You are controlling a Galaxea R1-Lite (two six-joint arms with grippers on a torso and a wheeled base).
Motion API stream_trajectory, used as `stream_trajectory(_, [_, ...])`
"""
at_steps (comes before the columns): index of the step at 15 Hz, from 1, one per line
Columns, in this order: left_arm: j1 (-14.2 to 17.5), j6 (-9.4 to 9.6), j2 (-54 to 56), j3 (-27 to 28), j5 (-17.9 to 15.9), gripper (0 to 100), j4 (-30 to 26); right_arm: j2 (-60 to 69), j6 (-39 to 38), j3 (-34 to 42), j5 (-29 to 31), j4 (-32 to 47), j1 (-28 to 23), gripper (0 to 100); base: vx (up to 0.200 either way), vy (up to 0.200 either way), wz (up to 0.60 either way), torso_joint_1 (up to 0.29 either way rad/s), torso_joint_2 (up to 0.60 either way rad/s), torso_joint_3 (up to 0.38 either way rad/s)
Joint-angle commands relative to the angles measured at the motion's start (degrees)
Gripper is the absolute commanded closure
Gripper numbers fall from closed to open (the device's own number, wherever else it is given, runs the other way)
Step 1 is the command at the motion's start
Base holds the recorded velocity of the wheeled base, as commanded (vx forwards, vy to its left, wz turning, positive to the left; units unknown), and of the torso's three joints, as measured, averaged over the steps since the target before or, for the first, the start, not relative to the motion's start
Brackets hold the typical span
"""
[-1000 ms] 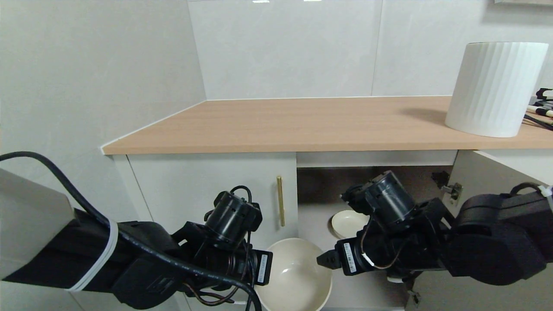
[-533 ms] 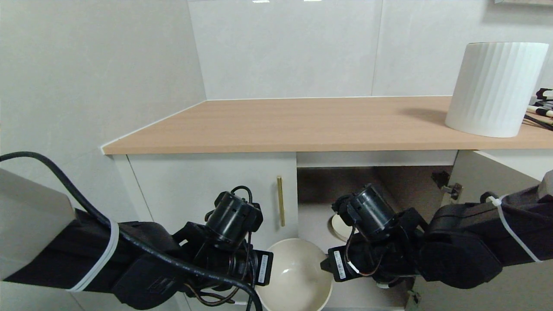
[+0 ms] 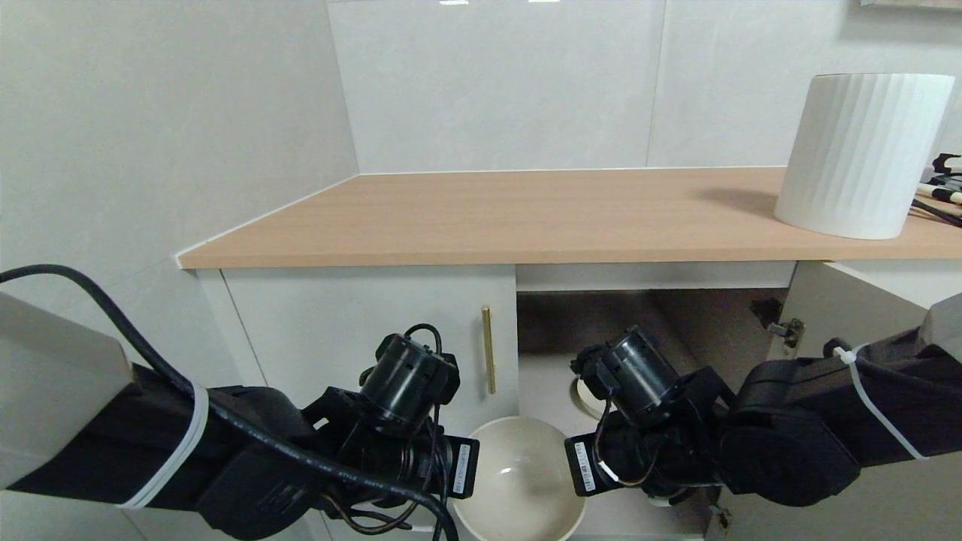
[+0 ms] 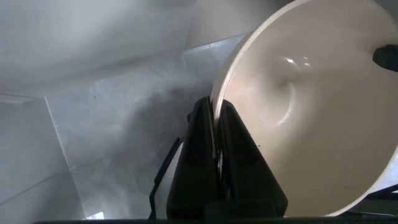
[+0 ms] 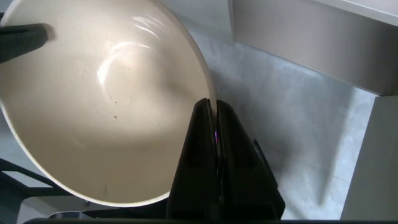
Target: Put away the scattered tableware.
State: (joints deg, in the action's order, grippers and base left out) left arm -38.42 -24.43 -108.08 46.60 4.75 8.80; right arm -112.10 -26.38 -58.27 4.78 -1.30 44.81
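A large cream bowl [image 3: 518,481] hangs low in front of the open cabinet, held between both arms. My left gripper [image 3: 462,469] is shut on the bowl's left rim; in the left wrist view its fingers [image 4: 202,124] pinch the bowl [image 4: 311,106] at the edge. My right gripper [image 3: 577,466] is shut on the opposite rim, its fingers [image 5: 200,124] straddling the bowl [image 5: 106,99]. A small cream plate [image 3: 585,397] lies on the cabinet floor, mostly hidden behind the right wrist.
The wooden counter [image 3: 526,214] carries a tall white ribbed container [image 3: 864,154] and some utensils [image 3: 943,197] at the far right. The left cabinet door with a gold handle [image 3: 486,349] is closed. The right door [image 3: 872,289] stands open.
The right arm has dropped and swung left, now covering most of the small plate. The bowl has shifted slightly right and down. The left arm has barely moved.
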Motion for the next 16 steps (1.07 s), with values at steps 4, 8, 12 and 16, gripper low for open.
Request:
stream_trajectory(4, [0.0,0.0,0.2,0.0,0.2,0,-0.1,-0.3,0.0,0.1,0.1,0.2,0.0,100,0.0,0.0,0.0,0.0,0.0,0.0])
stream_trajectory(8, [0.0,-1.59,0.4,0.4,0.1,0,0.1,-0.6,0.0,0.2,0.1,0.2,0.0,100,0.0,0.0,0.0,0.0,0.0,0.0])
stream_trajectory(12, [0.1,-4.84,3.7,-0.1,-0.3,0,6.4,-2.4,-0.1,-0.2,1.3,-0.3,-1.0,100,0.0,0.0,0.0,0.0,0.0,0.0])
stream_trajectory(16, [0.4,-4.93,4.5,-0.5,-0.4,0,7.7,-8.7,-6.8,-1.2,6.0,-8.5,-6.6,100,0.0,0.0,0.0,0.0,0.0,0.0])
